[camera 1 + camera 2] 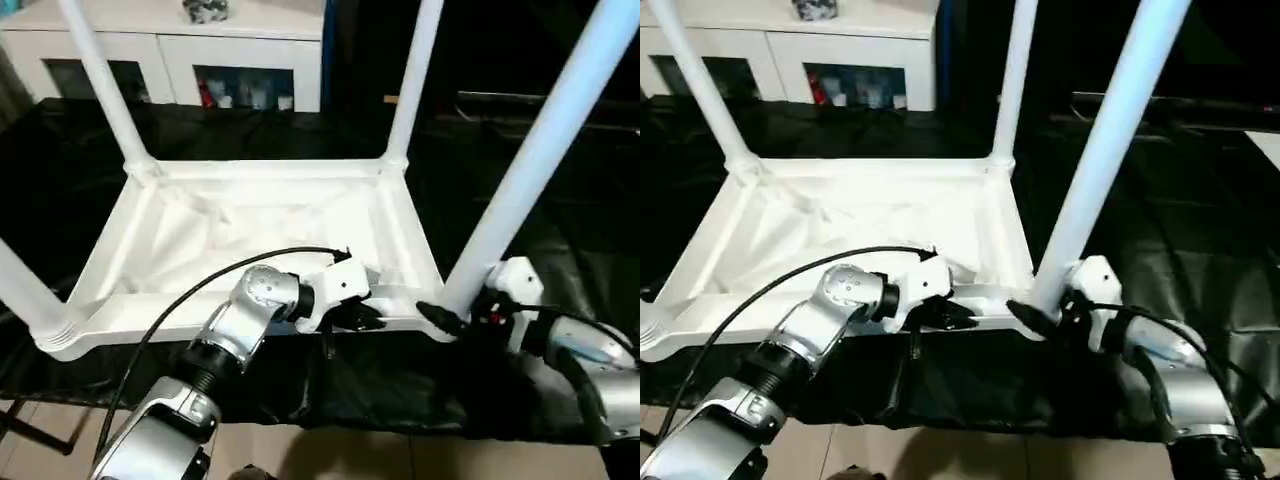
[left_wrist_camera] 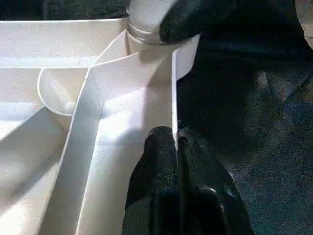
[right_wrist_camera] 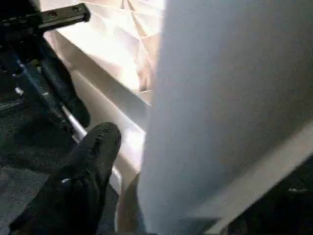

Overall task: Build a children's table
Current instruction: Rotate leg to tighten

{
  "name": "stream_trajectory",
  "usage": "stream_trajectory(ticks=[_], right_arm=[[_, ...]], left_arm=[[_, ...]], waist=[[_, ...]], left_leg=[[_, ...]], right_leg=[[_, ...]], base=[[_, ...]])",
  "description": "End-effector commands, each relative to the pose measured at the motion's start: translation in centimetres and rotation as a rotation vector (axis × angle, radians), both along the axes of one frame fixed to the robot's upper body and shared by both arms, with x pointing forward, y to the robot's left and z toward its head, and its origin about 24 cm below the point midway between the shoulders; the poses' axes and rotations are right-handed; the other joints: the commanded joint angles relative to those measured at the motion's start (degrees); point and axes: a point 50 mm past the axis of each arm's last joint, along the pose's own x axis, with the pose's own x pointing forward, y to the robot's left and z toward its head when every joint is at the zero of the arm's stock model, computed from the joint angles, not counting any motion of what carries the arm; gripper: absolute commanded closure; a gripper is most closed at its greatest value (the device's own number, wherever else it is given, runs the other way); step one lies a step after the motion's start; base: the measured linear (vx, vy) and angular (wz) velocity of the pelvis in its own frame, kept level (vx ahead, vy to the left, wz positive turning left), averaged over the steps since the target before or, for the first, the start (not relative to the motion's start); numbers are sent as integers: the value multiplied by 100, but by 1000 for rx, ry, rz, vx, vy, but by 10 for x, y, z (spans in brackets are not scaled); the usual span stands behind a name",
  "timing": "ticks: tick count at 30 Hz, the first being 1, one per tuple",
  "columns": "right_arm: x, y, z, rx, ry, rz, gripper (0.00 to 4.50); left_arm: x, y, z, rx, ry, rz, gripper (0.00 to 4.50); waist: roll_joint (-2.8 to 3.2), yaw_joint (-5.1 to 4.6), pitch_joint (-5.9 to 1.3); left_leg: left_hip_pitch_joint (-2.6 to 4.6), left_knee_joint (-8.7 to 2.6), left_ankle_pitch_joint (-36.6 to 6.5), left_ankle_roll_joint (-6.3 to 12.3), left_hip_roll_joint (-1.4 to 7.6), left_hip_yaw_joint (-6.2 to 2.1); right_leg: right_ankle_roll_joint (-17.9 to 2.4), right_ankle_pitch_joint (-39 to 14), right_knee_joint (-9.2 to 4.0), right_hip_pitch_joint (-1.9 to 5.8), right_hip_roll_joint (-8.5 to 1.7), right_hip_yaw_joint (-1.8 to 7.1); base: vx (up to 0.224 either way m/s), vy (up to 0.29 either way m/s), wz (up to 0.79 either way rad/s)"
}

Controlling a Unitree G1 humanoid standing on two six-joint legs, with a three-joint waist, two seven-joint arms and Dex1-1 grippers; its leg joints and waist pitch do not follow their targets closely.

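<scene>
On the black-draped bench the table top (image 1: 250, 235) lies upside down, all four legs standing. Seating the near right leg (image 1: 540, 150) looks like the step; next comes a firm downward push. Left gripper (image 2: 177, 147) pinches the near rim; right gripper (image 1: 450, 318) brackets that leg's base, fingers spread.

The top (image 1: 250, 225) lies upside down on a table (image 1: 560, 250), a leg (image 1: 105, 85) standing in each corner. The left gripper (image 1: 372, 318) pinches the top's near wall. To its right, the right gripper (image 1: 440, 318) sits at the foot of the near right leg (image 1: 545, 140). A cabinet (image 1: 170, 50) stands behind.
</scene>
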Motion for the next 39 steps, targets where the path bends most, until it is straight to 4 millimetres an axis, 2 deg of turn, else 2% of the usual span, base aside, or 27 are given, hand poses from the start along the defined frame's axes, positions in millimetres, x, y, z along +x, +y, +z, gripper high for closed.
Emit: stream_trajectory(ticks=[1, 4, 6, 9, 11, 15, 16, 22, 24, 27, 29, 30, 31, 32, 36, 38, 39], right_arm=[[3, 3, 0, -20, 9, 26, 130], [2, 1, -2, -26, 33, 37, 132], [2, 0, -2, -21, 37, 40, 173], [2, 1, -3, 0, 46, 43, 180], [3, 2, -3, 10, 54, 48, 211], [3, 3, -4, 28, 66, 56, 224], [3, 4, -5, 39, 72, 59, 242], [2, 7, -9, 65, 101, 66, 254], [0, 14, -16, 111, 144, 44, 254], [1, 19, -22, 126, 163, 14, 254], [4, 27, -32, 138, 189, -68, 254], [5, 28, -33, 141, 193, -81, 254], [5, 30, -36, 147, 199, -103, 255], [8, 39, -42, 169, 217, -160, 255], [22, 67, -52, 197, 253, -309, 255], [31, 80, -54, 198, 257, -375, 255], [41, 89, -55, 173, 262, -473, 255]], left_arm=[[-4, -5, 1, -11, 8, -54, 450], [-2, -1, 2, -9, 10, -47, 450], [-2, 0, 2, -9, 10, -45, 450], [-1, 3, 3, -10, 14, -37, 450], [0, 4, 3, -11, 17, -33, 450], [0, 6, 3, -12, 21, -30, 450], [0, 7, 3, -14, 27, -30, 450], [0, 11, 3, -15, 40, -22, 450], [3, 15, 4, -18, 47, 9, 450], [6, 15, 4, -23, 43, 46, 450], [12, 14, 5, -27, 26, 120, 450], [13, 13, 5, -27, 22, 135, 450], [14, 13, 5, -28, 15, 160, 450], [19, 9, 5, -30, 1, 222, 450], [26, -10, 7, -64, -14, 356, 450], [26, -20, 8, -79, -17, 375, 450], [25, -31, 9, -88, -18, 369, 450]], waist=[[-176, -18, -271], [-189, -30, -272], [-182, -27, -275], [-192, -22, -275], [-186, -22, -271], [-187, -25, -263], [-192, -25, -261], [-190, -37, -244], [-194, -47, -235], [-206, -84, -218], [-201, -130, -190], [-201, -130, -190], [-207, -165, -173], [-205, -174, -169], [-202, -241, -166], [-205, -285, -165], [-203, -302, -165]], left_leg=[[70, -319, -992, 600, 343, -149], [73, -312, -988, 600, 342, -144], [74, -308, -967, 613, 342, -141], [74, -304, -910, 638, 344, -142], [73, -302, -896, 653, 343, -141], [74, -306, -930, 658, 347, -142], [77, -304, -915, 652, 346, -139], [80, -312, -955, 626, 346, -139], [82, -325, -998, 602, 350, -143], [88, -346, -1122, 509, 352, -149], [97, -387, -1366, 357, 350, -159], [97, -387, -1366, 357, 350, -159], [106, -416, -1630, 189, 340, -176], [117, -436, -1745, 93, 354, -192], [141, -491, -2109, -181, 354, -233], [138, -498, -2148, -241, 341, -244], [149, -493, -2227, -232, 335, -242]], right_leg=[[-1339, -725, -417, 155, -365, 192], [-1365, -721, -415, 154, -361, 194], [-1380, -696, -409, 152, -362, 194], [-1401, -601, -396, 155, -362, 193], [-1422, -565, -389, 154, -359, 192], [-1442, -598, -389, 155, -363, 195], [-1442, -581, -390, 150, -356, 193], [-1455, -627, -394, 146, -356, 193], [-1457, -691, -396, 139, -354, 193], [-1441, -842, -416, 132, -359, 197], [-1368, -1273, -468, 111, -368, 198], [-1368, -1273, -468, 111, -368, 198], [-1228, -1815, -520, 100, -380, 197], [-1141, -2021, -543, 82, -388, 205], [-1017, -2305, -560, 41, -385, 198], [-985, -2317, -576, 34, -389, 193], [-958, -2318, -597, 26, -384, 198]], base=[[0, 0, 0], [0, 0, 0], [0, 0, 0], [0, 0, 0], [0, 0, 0], [0, 0, 0], [0, 0, 0], [0, 0, 0], [0, 0, 0], [0, 0, 0], [0, 0, 0], [0, 0, 0], [0, 0, 0], [0, 0, 0], [0, 0, 0], [0, 0, 0], [0, 0, 0]])
